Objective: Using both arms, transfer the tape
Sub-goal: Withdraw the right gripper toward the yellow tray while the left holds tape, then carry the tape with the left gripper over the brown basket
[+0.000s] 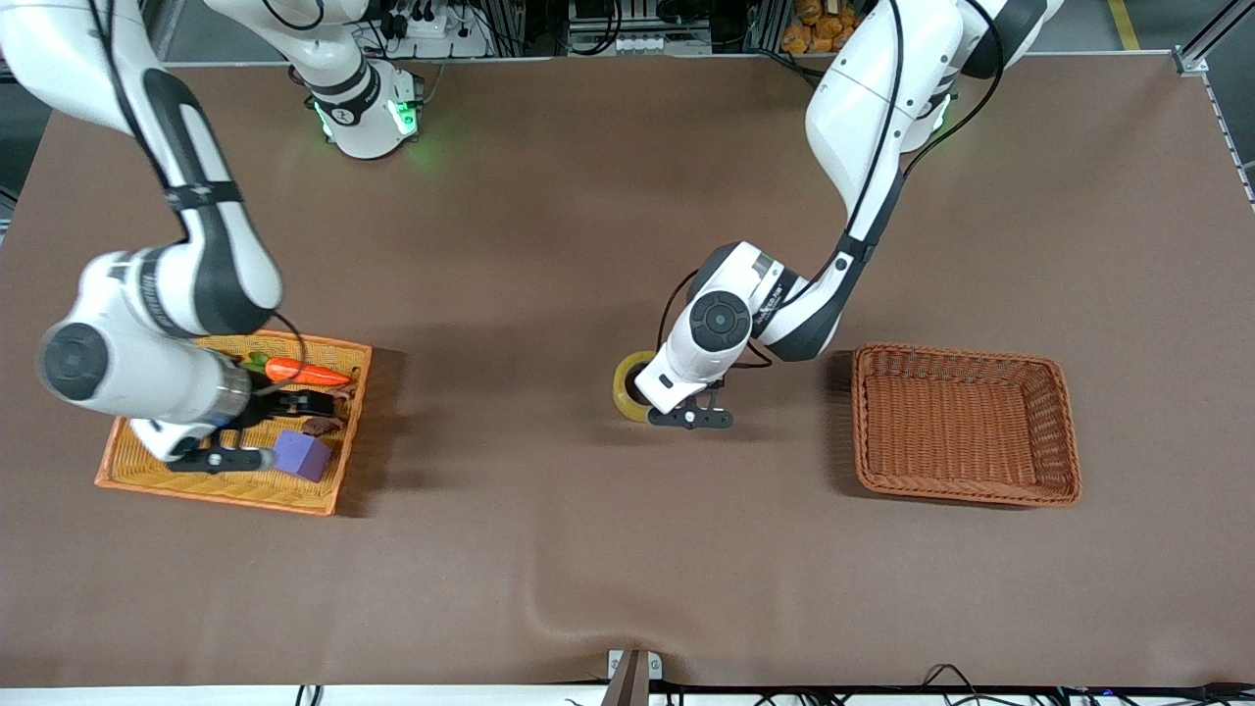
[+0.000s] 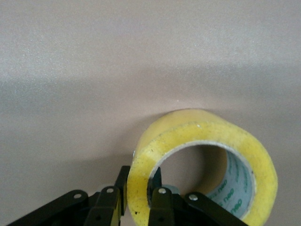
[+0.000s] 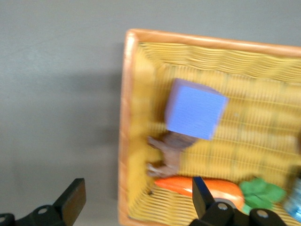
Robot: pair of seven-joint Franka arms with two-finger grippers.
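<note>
The tape (image 1: 627, 386), a yellowish translucent roll with a wide hole, is at the middle of the table. My left gripper (image 1: 644, 396) is down at it and shut on the roll's wall. In the left wrist view one finger is inside the hole and the other outside, so the left gripper (image 2: 139, 182) pinches the tape (image 2: 235, 141). My right gripper (image 1: 312, 412) hangs open over the orange-yellow basket (image 1: 127, 463) at the right arm's end of the table. Nothing is between the fingers of the right gripper (image 3: 137, 197).
The orange-yellow basket (image 3: 124, 117) holds a purple cube (image 1: 302, 454) (image 3: 195, 109), a toy carrot (image 1: 306, 373) (image 3: 207, 186) and a small brown figure (image 3: 169, 153). A brown wicker basket (image 1: 861, 422) stands toward the left arm's end, beside the tape.
</note>
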